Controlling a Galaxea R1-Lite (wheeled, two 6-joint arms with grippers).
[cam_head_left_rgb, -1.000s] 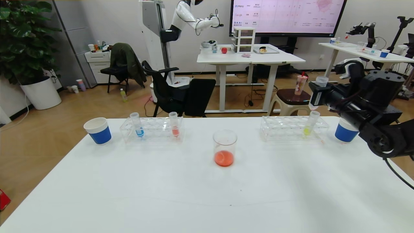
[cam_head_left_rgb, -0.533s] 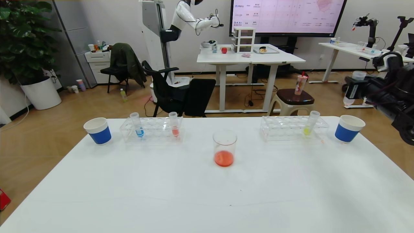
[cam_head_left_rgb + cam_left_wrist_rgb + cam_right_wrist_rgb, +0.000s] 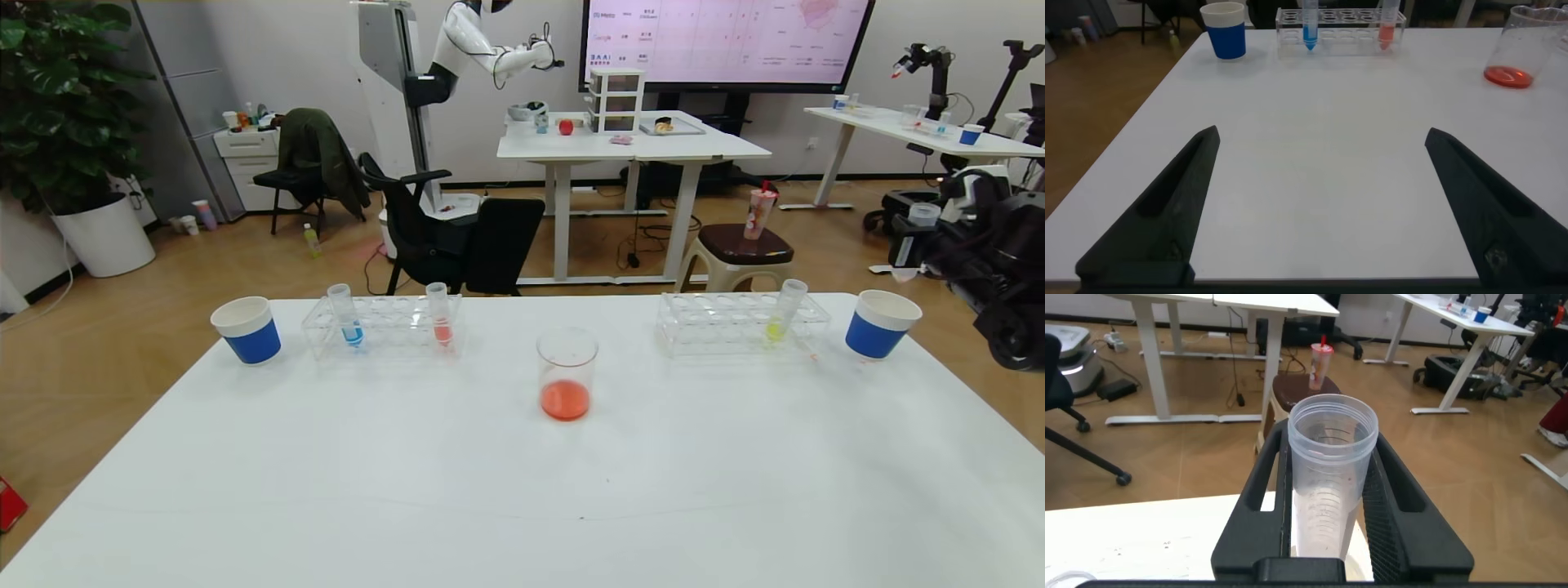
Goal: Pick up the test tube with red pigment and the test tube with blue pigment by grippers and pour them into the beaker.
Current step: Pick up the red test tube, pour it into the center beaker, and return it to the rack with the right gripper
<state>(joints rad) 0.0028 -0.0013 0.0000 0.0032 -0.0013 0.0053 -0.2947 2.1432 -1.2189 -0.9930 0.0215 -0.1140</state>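
The beaker stands mid-table with red liquid at its bottom; it also shows in the left wrist view. The test tube with blue pigment stands upright in the left rack, also seen in the left wrist view. A tube with red liquid shows in the left rack. My right gripper is shut on a clear, empty-looking test tube, held upright beyond the table's right edge, above and behind the right paper cup. My left gripper is open and empty over the near left table.
The red tube shares the left rack. A yellow-green tube stands in the right rack. A second blue-sleeved paper cup stands at the far left. A stool with a drink is behind the table.
My right arm has swung right and back with the empty tube, from over the right rack's end to beyond the right paper cup. The left gripper has not visibly moved.
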